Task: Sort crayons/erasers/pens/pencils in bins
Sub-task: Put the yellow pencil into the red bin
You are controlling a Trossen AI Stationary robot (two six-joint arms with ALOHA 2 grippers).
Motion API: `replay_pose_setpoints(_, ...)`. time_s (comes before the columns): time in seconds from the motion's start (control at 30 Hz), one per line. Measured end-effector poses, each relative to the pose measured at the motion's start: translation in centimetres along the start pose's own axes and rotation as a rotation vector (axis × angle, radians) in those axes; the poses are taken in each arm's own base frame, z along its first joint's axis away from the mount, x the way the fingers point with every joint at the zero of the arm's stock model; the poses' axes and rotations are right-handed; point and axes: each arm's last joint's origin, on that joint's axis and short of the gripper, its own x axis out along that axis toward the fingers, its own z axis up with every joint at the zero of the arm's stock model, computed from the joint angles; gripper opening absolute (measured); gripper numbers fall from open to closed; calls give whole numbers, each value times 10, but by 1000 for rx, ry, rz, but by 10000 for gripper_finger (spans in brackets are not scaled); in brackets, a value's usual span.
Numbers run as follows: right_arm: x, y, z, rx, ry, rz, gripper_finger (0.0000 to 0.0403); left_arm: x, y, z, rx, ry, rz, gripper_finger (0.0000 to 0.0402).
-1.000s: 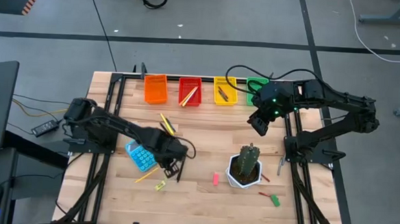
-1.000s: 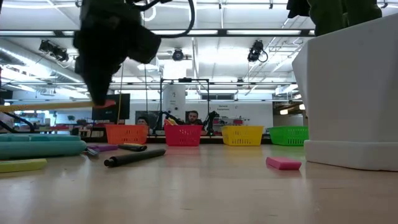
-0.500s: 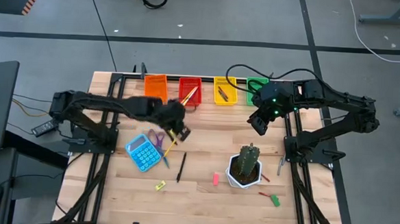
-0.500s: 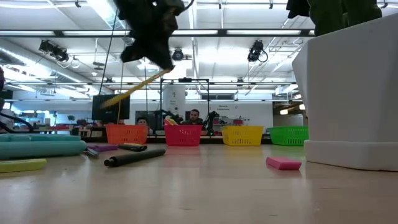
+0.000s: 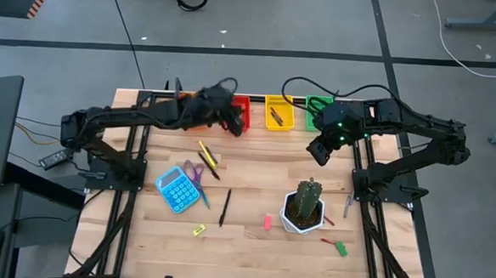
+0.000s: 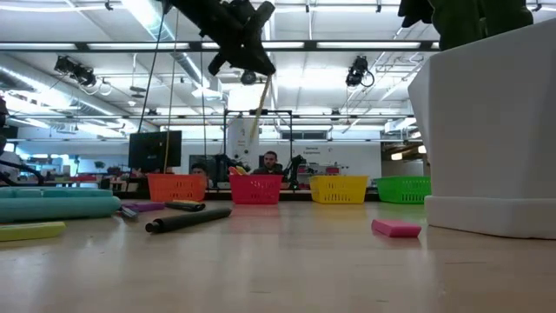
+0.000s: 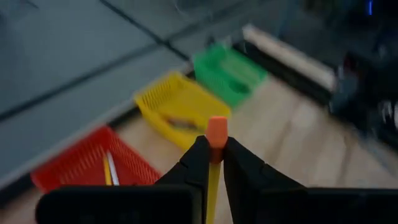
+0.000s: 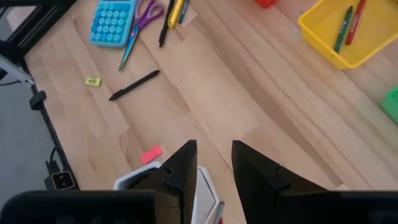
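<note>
My left gripper (image 5: 230, 121) hangs high over the red bin (image 5: 242, 103) at the table's far edge, shut on a yellow pencil (image 6: 258, 109) with an orange eraser tip. The orange bin (image 6: 176, 187), yellow bin (image 5: 278, 112) and green bin (image 5: 318, 103) stand in the same row. My right gripper (image 5: 319, 151) waits open near the green bin, above the table, with nothing between its fingers (image 8: 186, 163). A black pen (image 5: 225, 207), a pink eraser (image 5: 267, 221) and a yellow-green eraser (image 5: 198, 230) lie flat on the table. My left gripper pinches the pencil between its two fingers just below the orange eraser end (image 7: 214, 158); the eraser (image 7: 216, 132) sticks out past the fingertips. The fingers come slanting down toward the far edge. The pencil hangs almost upright below them (image 6: 255, 122), clear of table and bins.
A blue calculator (image 5: 175, 189), purple scissors (image 5: 195, 172) and more sticks (image 5: 206, 154) lie left of centre. A white cactus pot (image 5: 304, 208) stands at the right, with crayons (image 5: 338, 246) near it. The yellow bin holds crayons (image 8: 345, 28). People sit beyond the table.
My left gripper has risen from beside the calculator and swung toward the far edge, ending over the red bin. It has carried the pencil with it, and the pencil has turned from lying level to hanging almost upright.
</note>
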Motion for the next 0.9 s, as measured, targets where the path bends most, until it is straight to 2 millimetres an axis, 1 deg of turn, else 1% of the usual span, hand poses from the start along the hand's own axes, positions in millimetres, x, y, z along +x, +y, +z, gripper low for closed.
replay_pose_setpoints(0.1,0,0,0,27,-11,-15,107,2,8,12,-62,-109,59,47)
replay_pose_setpoints(0.2,0,-1,0,40,-16,-20,107,2,14,19,-127,-194,157,51)
replay_pose_setpoints(0.33,0,-1,0,40,-16,-20,107,1,21,22,-215,-274,306,42)
replay_pose_setpoints(0.4,0,-1,1,29,-16,-20,107,3,23,21,-215,-282,339,38)
replay_pose_setpoints(0.5,0,-1,0,9,-15,-20,107,13,23,15,-176,-252,358,38)
replay_pose_setpoints(0.67,0,-1,0,-14,-13,-19,107,32,22,3,-128,-209,378,49)
replay_pose_setpoints(0.77,0,0,0,-16,0,-3,107,46,19,-4,-12,-182,369,45)
replay_pose_setpoints(0.9,0,-1,-2,-18,28,7,107,58,13,-8,181,-141,236,38)
